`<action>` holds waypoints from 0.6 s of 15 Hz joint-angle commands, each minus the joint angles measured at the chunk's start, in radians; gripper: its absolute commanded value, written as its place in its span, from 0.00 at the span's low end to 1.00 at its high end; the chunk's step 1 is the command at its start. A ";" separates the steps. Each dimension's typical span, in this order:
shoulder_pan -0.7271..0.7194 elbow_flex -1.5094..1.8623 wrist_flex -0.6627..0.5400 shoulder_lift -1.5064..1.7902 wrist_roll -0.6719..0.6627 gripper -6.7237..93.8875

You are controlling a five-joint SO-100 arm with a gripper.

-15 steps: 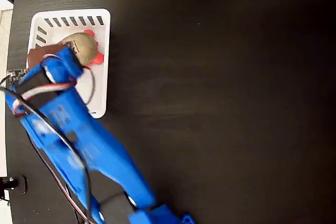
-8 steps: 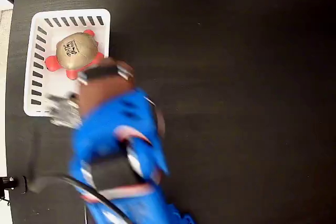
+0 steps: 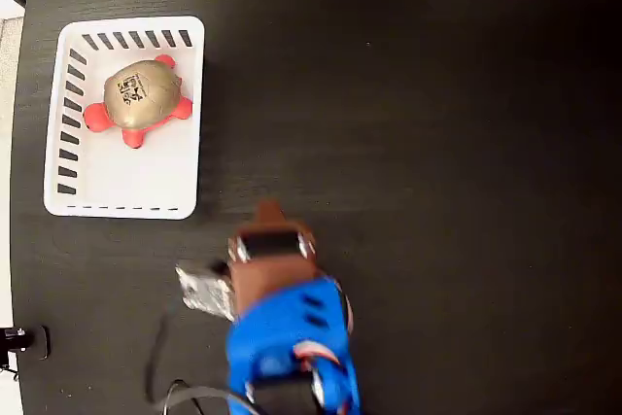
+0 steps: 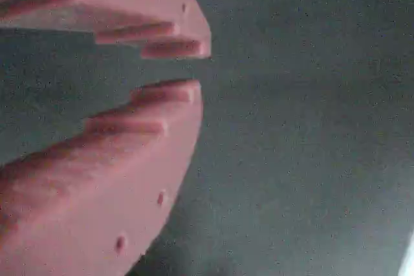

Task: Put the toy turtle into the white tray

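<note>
The toy turtle (image 3: 141,99), with its beige shell, black mark and red-pink head and feet, lies in the upper half of the white tray (image 3: 124,182) at the left of the fixed view. My gripper (image 3: 267,213) on the blue arm (image 3: 287,347) is off to the lower right of the tray, apart from it, over the dark table. In the wrist view the gripper (image 4: 202,68) has its two pink fingers (image 4: 129,134) a narrow gap apart, with nothing between them and only table behind. The turtle and tray are out of the wrist view.
A crumpled silvery part (image 3: 204,291) sticks out on the arm's left side. Black cables (image 3: 155,376) loop near the arm's base, and a small black clamp (image 3: 19,340) sits at the table's lower left edge. The dark table (image 3: 437,143) spreads right.
The gripper let go of the turtle in the tray a second ago. The arm has since swung out of the tray and pulled back toward the bottom of the fixed view.
</note>
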 commanded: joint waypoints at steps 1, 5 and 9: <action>0.000 0.080 0.061 0.183 0.005 0.07; -0.006 0.173 0.129 0.331 0.002 0.07; -0.020 0.245 0.221 0.468 0.011 0.07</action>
